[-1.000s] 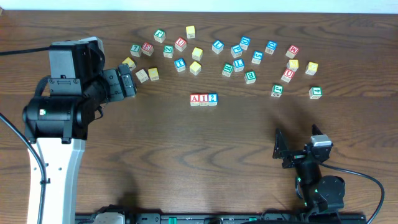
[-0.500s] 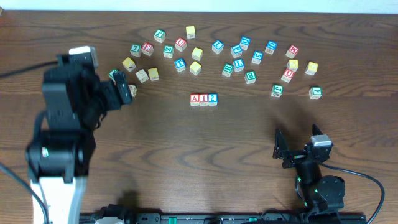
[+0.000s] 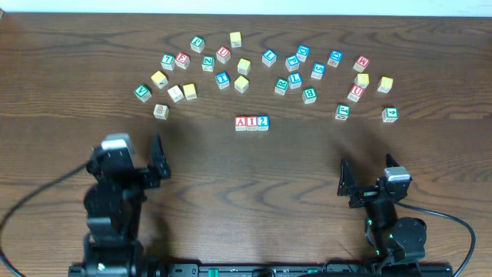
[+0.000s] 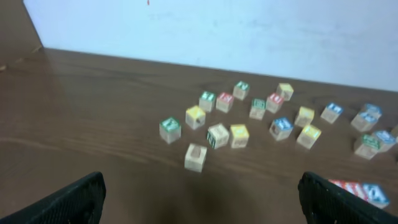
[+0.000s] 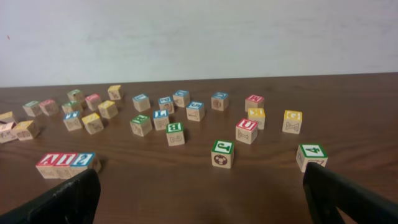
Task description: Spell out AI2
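Three blocks stand touching in a row mid-table: a red A, a red I and a blue 2. The row shows at the left of the right wrist view and at the right edge of the left wrist view. My left gripper is open and empty at the near left of the table. My right gripper is open and empty at the near right. Both are well short of the row.
Several loose letter blocks lie scattered across the far half of the table, from a green one at the left to a green 4 at the right. A plain block lies just beyond my left gripper.
My left arm has pulled back from the blocks at the far left down to the near left of the table, leaving the plain block and a green block there. The right arm has not moved.
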Available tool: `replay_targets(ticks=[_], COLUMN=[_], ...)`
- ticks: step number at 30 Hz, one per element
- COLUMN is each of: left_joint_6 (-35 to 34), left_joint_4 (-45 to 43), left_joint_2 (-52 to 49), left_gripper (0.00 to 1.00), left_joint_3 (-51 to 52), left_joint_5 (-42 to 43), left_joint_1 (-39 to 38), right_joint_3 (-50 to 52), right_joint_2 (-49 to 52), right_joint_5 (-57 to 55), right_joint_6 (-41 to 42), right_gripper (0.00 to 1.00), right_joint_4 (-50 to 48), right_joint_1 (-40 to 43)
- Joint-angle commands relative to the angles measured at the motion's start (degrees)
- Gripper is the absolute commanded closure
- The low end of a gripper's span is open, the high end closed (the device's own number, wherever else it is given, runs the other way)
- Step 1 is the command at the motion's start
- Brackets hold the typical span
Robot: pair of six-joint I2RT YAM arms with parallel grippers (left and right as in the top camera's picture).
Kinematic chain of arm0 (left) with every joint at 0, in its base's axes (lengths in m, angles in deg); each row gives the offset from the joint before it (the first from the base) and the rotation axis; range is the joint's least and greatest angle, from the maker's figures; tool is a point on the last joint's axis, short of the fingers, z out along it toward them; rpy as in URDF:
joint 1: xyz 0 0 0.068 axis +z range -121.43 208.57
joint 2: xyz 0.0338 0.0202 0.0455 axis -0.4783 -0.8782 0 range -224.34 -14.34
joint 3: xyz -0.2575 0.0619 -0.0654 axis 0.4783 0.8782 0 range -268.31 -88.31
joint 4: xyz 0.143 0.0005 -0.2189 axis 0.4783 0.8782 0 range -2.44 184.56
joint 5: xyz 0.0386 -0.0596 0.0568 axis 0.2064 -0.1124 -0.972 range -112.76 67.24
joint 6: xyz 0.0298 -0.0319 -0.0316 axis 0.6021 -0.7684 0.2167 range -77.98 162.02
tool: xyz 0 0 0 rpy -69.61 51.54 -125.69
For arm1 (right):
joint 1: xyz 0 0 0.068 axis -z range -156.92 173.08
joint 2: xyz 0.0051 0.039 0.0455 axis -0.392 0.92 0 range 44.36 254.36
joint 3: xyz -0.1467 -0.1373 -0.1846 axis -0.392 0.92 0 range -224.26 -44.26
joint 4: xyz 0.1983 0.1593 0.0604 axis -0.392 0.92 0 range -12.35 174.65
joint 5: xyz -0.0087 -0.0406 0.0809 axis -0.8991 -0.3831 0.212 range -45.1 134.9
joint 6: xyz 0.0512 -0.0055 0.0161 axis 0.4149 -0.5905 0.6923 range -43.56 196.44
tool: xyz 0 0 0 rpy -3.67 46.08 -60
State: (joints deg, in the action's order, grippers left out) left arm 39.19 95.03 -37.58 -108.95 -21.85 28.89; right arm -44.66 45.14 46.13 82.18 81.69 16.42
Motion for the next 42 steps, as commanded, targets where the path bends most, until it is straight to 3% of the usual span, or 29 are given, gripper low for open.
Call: replay_targets(ticks=[1,7,17,42], left_joint_6=[1.5,4.4,5.9,6.3], left_joint_4=[-0.7,-0.7,-1.0,-1.4], left_joint_2=[7.1,16.4,21.8,23.0], left_gripper=[0.02,0.02,0.03,0.02], left_joint_3=[6.6,14.3,19.3,19.5], left_joint_5=[-0.7,-0.7,-0.8,-0.7], left_joint_1=[0.3,0.3,0.3,0.3], right_joint_3=[0.1,0.1,0.1,0.1], right_joint_2=[-0.4,-0.4,-0.4,-0.4], right_joint_5=[-0.5,-0.5,-0.5,-0.5], right_joint_6=[-0.7,-0.7,-0.7,-0.7], right_gripper=[0.01,0.01,0.01,0.01], right_joint_4=[0.3,0.3,0.3,0.3], right_joint_1=[0.1,0.1,0.1,0.1])
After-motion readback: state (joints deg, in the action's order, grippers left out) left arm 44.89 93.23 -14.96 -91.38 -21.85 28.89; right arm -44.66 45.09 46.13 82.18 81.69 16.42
